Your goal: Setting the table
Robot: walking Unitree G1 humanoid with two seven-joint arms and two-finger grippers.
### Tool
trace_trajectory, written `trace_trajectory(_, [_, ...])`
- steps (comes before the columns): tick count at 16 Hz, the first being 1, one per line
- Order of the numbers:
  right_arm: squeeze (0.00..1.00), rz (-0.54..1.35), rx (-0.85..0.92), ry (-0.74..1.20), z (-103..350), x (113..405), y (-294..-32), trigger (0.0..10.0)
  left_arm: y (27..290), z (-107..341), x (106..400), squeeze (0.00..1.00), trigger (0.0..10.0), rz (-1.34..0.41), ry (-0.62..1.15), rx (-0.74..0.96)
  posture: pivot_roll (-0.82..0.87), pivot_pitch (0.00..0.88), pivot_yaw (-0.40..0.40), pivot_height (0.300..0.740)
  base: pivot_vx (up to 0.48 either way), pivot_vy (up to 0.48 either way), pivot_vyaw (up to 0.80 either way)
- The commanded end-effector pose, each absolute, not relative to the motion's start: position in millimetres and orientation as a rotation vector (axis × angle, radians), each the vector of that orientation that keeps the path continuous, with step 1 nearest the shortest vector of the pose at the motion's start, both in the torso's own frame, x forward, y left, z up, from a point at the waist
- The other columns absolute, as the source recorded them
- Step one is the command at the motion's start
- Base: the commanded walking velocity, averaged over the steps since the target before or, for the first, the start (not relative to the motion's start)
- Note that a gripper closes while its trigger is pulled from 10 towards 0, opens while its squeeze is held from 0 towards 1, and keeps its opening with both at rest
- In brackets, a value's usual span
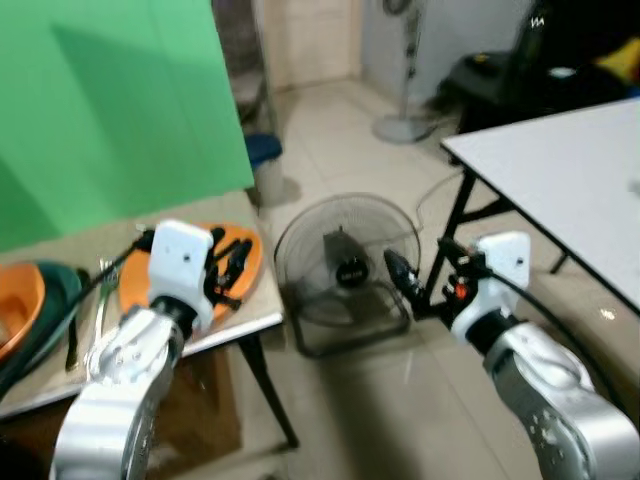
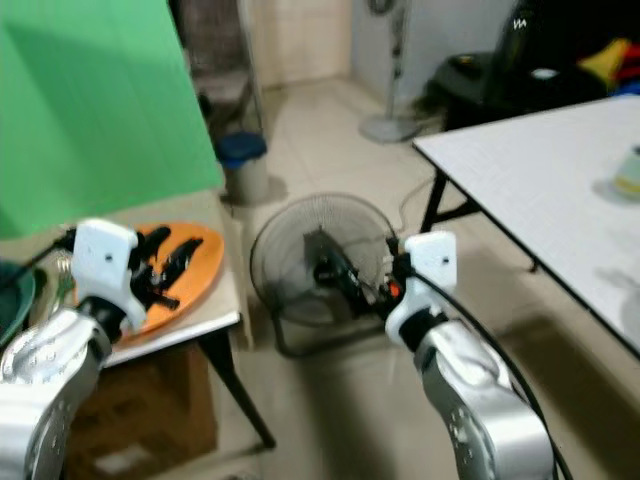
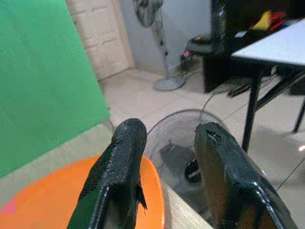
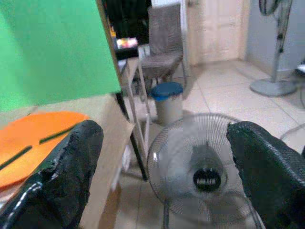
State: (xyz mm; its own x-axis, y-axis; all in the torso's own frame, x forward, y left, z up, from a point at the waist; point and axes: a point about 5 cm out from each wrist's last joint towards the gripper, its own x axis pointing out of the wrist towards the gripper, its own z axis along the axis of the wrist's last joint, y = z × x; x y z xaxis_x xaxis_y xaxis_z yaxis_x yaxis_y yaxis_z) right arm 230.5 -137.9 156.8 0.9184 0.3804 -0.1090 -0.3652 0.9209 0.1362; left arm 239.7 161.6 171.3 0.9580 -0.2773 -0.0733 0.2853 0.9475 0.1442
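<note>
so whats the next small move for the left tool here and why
Probably swing the left tool left over the orange plate, still raised and open. Its fingers are open and empty well above the plate, at the edge of the small table, while the white table stands across the floor.

An orange plate (image 1: 250, 262) lies flat on the wooden side table (image 1: 262, 318), near its corner closest to the floor fan (image 1: 347, 262). Dark chopsticks (image 4: 28, 147) rest across it. A fork (image 1: 103, 300) lies on the table just beside the plate, on the side away from the fan.
</note>
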Motion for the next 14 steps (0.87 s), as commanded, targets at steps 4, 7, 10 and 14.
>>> trace_trajectory(4, [0.00, 0.459, 0.073, 0.126, 162.2, 233.3, -133.2, 10.0, 164.4, 167.7, 241.7, 0.00, 10.0, -0.231, 0.057, 0.133, 0.11, 0.000, 0.049, 0.740, 0.000, 0.000, 0.00])
trace_trajectory(7, [0.00, 0.502, 0.062, 0.134, 161.2, 235.0, -127.3, 10.0, 166.5, 169.7, 237.3, 0.00, 10.0, -0.221, 0.053, 0.139, 0.13, 0.000, 0.032, 0.740, 0.309, 0.000, 0.80])
trace_trajectory(10, [0.00, 0.502, 0.055, 0.132, 160.9, 236.2, -128.0, 10.0, 167.7, 165.4, 235.0, 0.00, 10.0, -0.225, 0.070, 0.147, 0.13, 0.000, 0.032, 0.740, 0.346, 0.000, 0.80])
trace_trajectory(14, [0.00, 0.488, 0.063, 0.135, 159.8, 241.9, -130.0, 10.0, 165.3, 165.3, 233.7, 0.00, 10.0, -0.238, 0.077, 0.157, 0.14, 0.000, 0.017, 0.740, 0.348, 0.000, 0.00])
